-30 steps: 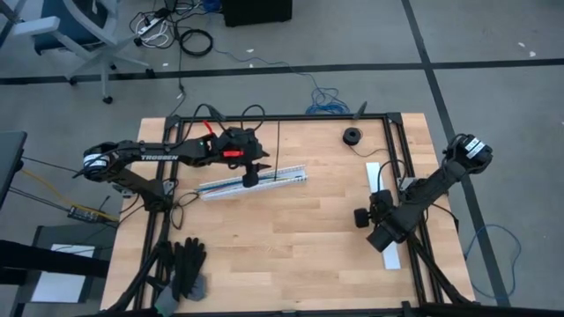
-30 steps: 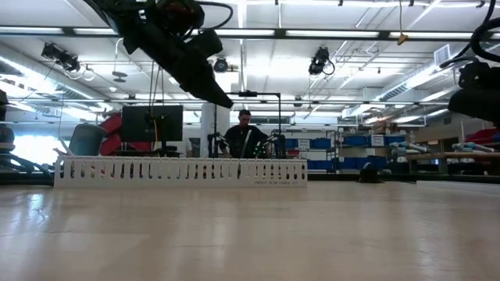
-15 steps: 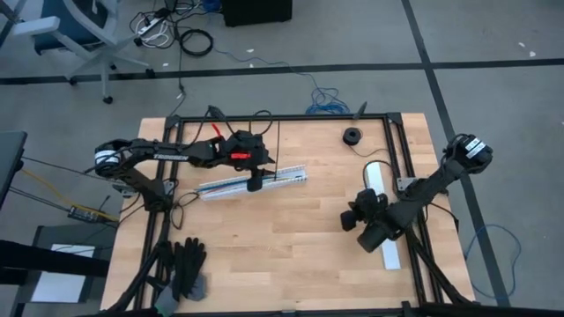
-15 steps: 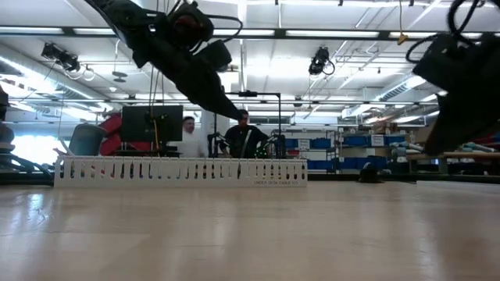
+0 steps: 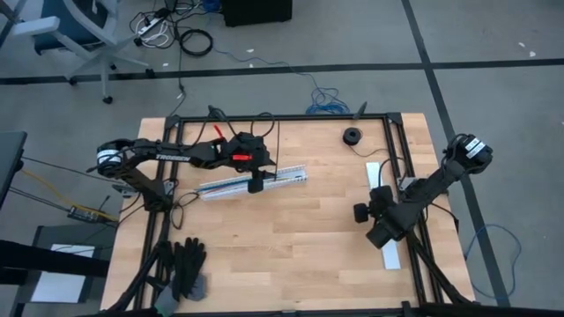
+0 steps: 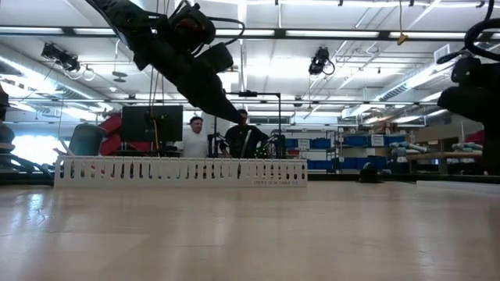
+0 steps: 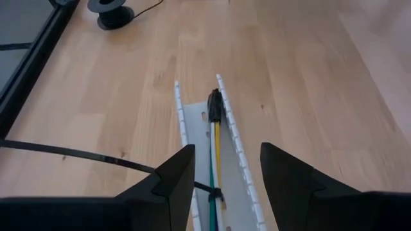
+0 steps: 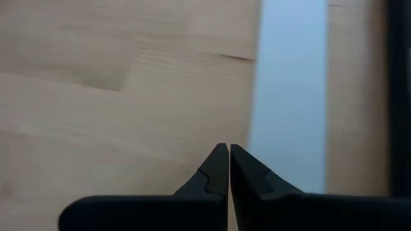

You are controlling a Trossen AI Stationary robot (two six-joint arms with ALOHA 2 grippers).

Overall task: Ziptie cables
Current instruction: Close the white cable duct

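The cables (image 7: 214, 138), yellow and green wires ending in a dark plug (image 7: 214, 104), lie inside the long white slotted channel (image 5: 251, 181) on the table. A thin black zip tie (image 7: 77, 154) crosses the channel and wraps the cables, its tail running toward the far edge (image 5: 278, 145). My left gripper (image 7: 221, 173) hangs open just above the channel (image 6: 180, 170), a finger over each side, tip clear of it in the low view (image 6: 231, 118). My right gripper (image 8: 228, 153) is shut, empty, at the table's right beside a white strip (image 8: 289, 96).
A black spool (image 5: 352, 136) sits at the far right corner. Dark gloves (image 5: 186, 267) lie at the near left edge. The white strip (image 5: 374, 174) lies along the right frame rail. People stand in the room behind the table (image 6: 191, 136).
My left gripper has sunk a little toward the channel and drifted slightly toward the table's right, fingers unchanged. My right arm swung toward the table's middle and came back near the white strip, staying shut.
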